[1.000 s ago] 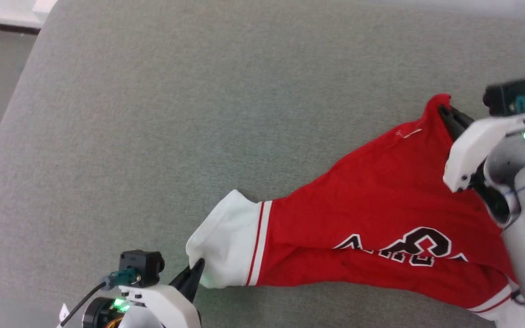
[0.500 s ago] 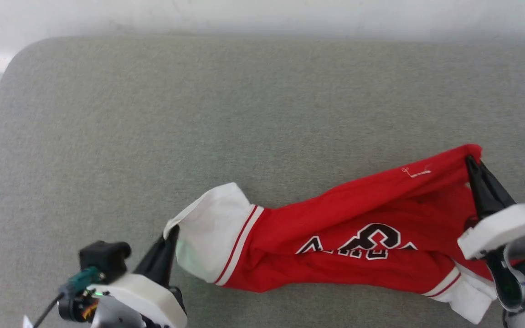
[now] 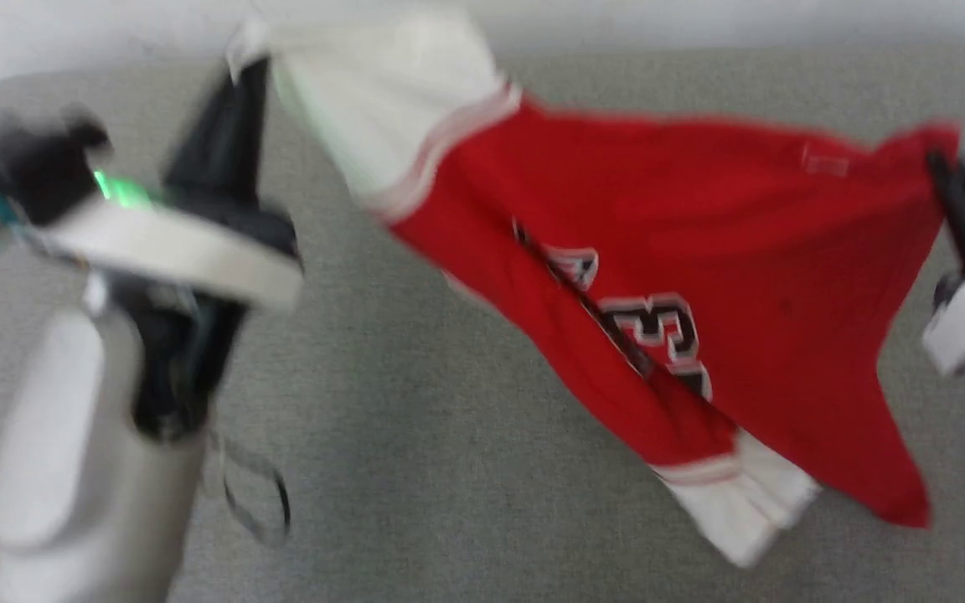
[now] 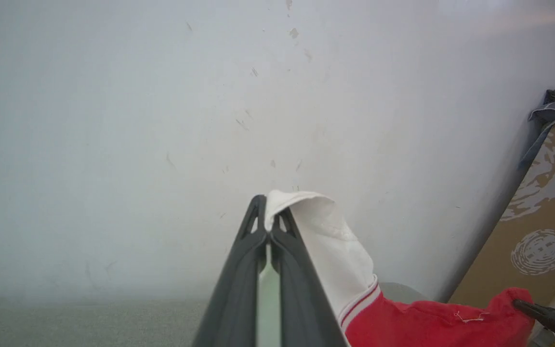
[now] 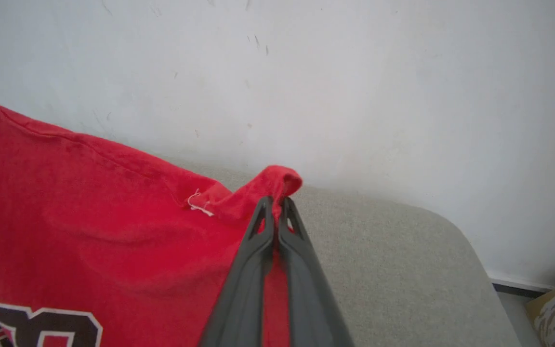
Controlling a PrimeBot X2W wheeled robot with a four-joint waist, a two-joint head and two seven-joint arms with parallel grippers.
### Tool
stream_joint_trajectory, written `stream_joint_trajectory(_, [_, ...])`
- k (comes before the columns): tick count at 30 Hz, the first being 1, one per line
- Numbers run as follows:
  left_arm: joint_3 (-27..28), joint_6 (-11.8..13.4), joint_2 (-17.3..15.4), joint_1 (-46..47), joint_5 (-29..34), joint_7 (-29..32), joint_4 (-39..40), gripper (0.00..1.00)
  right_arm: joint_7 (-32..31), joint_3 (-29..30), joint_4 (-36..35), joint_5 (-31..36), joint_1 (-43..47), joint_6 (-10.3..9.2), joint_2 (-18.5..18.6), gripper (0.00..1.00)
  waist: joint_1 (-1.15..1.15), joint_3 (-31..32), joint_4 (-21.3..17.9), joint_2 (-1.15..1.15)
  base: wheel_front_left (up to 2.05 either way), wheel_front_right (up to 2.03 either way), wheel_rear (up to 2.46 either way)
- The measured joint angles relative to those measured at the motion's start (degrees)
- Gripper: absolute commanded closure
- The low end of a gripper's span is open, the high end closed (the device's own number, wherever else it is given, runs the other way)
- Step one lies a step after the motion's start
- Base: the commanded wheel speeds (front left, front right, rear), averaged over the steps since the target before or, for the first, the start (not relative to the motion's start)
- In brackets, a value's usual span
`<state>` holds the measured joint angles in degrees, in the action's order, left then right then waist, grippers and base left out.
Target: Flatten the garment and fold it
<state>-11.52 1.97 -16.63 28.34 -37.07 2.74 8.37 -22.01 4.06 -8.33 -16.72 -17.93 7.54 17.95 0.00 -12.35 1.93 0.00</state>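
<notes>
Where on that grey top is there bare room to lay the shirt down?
The broad grey padded top between the left arm and the hanging jersey is bare. The right side is crowded: the jersey, stretched between left pincer and right pincer, hangs over it.

The garment spans left tool to right tool (above the surface).

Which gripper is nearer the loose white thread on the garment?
Right. The right gripper pinches the garment right beside the thread; the left gripper holds the white sleeve, far off.
</notes>
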Motion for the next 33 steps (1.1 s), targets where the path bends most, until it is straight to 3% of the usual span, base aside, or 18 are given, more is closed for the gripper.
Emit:
stream_joint_trajectory(6, [1.86,-0.07,0.52,19.86,0.44,0.25,-7.31,1.00,-5.15,-7.15,1.21,-1.04,-16.85,0.01,7.04,1.00,0.01,-4.72,-1.38,0.00,0.00,0.00,0.00])
stream_joint_trajectory(13, [2.86,2.16,-0.25,41.00,6.08,-2.42,-17.57,1.00,-5.70,-16.15,8.64,-1.47,-36.46,0.01,10.09,1.00,0.02,-11.36,-3.46,0.00,0.00,0.00,0.00])
stream_joint_trajectory(17, [3.16,2.72,-1.33,51.62,9.03,-5.11,-22.03,1.00,-4.22,-18.82,14.13,-0.32,-46.32,0.01,9.60,1.00,0.02,-14.80,-4.94,0.00,0.00,0.00,0.00])
stream_joint_trajectory(24, [4.27,2.64,-0.76,65.58,10.70,-14.08,-27.41,1.00,1.52,-18.59,22.29,3.91,-58.26,0.01,7.20,1.00,0.01,-19.25,-7.21,0.00,0.00,0.00,0.00])
stream_joint_trajectory(29, [5.78,1.56,-0.26,69.26,10.95,-16.70,-30.33,1.00,6.09,-17.22,26.10,6.71,-61.85,0.02,5.38,1.00,0.00,-20.84,-7.79,0.00,0.00,0.00,0.00])
stream_joint_trajectory(33, [5.37,0.27,-0.80,66.17,11.41,-16.99,-33.75,1.00,8.22,-17.63,29.85,6.99,-61.14,0.02,4.32,1.00,0.00,-20.68,-7.03,0.00,0.00,0.00,0.00])
